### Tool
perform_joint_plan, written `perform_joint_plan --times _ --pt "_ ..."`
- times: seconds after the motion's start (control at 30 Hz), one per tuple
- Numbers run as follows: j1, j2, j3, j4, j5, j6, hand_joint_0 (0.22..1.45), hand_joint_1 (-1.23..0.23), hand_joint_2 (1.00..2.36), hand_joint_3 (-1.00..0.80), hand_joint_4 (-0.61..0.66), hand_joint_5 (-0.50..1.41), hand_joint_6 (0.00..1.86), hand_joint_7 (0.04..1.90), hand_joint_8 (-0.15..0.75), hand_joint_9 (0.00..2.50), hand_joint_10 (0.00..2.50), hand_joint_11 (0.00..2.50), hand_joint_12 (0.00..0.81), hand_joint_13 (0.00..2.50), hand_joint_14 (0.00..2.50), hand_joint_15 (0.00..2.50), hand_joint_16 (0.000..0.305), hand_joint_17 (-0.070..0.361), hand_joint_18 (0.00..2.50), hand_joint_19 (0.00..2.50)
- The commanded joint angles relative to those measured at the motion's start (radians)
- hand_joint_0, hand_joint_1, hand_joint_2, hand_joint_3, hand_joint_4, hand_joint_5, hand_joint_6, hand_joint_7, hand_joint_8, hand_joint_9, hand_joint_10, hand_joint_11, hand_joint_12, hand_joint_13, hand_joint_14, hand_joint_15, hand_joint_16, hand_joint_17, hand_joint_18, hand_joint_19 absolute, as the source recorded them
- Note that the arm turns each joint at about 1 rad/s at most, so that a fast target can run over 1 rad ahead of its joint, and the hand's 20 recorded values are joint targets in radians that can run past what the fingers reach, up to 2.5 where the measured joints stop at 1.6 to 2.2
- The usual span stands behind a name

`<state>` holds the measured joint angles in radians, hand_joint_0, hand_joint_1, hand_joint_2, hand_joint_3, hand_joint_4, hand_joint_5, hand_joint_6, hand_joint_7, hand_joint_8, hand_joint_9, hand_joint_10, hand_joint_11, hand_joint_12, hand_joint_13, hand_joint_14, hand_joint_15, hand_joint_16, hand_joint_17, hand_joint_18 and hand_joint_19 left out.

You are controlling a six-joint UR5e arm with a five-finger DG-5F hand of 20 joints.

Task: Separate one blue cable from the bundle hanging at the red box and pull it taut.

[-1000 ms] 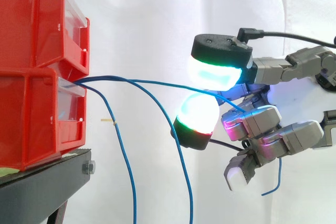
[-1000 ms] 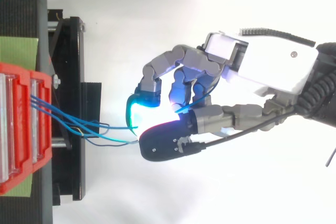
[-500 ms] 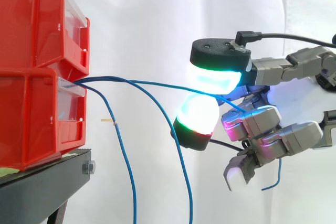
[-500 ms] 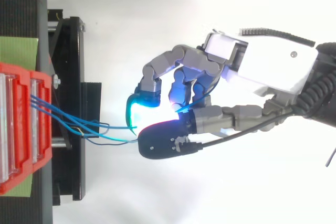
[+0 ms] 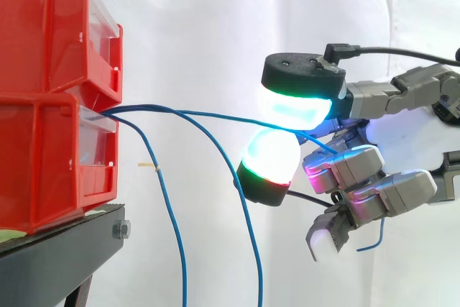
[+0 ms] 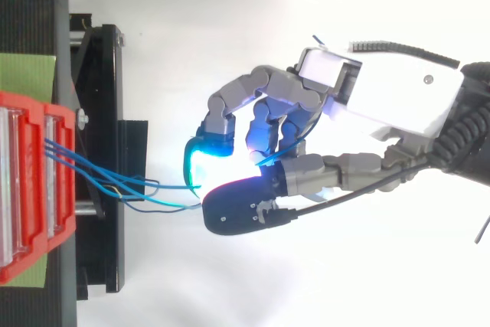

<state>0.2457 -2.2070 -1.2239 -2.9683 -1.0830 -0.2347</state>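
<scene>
Two stacked red bins [image 5: 43,163] stand at the left on a black stand [image 5: 65,249]. Several blue cables come out between the bins. One blue cable [image 5: 215,114] runs in a shallow arc to the right, into my hand [image 5: 410,134]. It passes between two glowing fingertips [image 5: 295,102] that close on it from above and below. Its loose tail [image 5: 374,239] hangs under the curled fingers. Two other blue cables [image 5: 175,228] hang down between the bins and the hand. In the top view my hand [image 6: 383,105] reaches left toward the cable bundle [image 6: 115,185].
A small yellowish tag [image 5: 149,167] sticks out of one hanging cable. A white curtain hangs behind everything. In the top view the red bins [image 6: 31,189] sit on a green sheet [image 6: 27,70] on the black stand.
The cable's loose tail under the hand has risen a little. The hand and the pinched cable have hardly moved.
</scene>
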Motion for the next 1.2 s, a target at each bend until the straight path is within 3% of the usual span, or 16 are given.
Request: perform_joint_plan --times 0.0,0.17,0.57,1.17 --pt "0.001 0.000 0.000 0.000 0.000 0.000 0.69 -0.69 1.01 -0.44 0.06 -0.25 0.96 0.89 0.219 0.75 1.05 1.37 0.266 1.32 0.53 1.25 0.051 0.114 0.68 0.63" --pt "0.000 0.000 0.000 0.000 0.000 0.000 0.66 -0.65 1.00 -0.49 0.09 -0.25 0.96 0.88 0.226 0.76 1.06 1.37 0.268 1.33 0.54 1.24 0.051 0.114 0.68 0.64" --pt "0.000 0.000 0.000 0.000 0.000 0.000 0.69 -0.65 1.01 -0.36 0.01 -0.25 0.96 0.98 0.227 0.78 1.07 1.37 0.271 1.33 0.53 1.25 0.051 0.114 0.69 0.64" --pt "0.000 0.000 0.000 0.000 0.000 0.000 0.70 -0.65 1.01 -0.36 -0.01 -0.25 0.97 0.97 0.218 0.80 1.05 1.38 0.272 1.34 0.48 1.27 0.051 0.114 0.69 0.64"
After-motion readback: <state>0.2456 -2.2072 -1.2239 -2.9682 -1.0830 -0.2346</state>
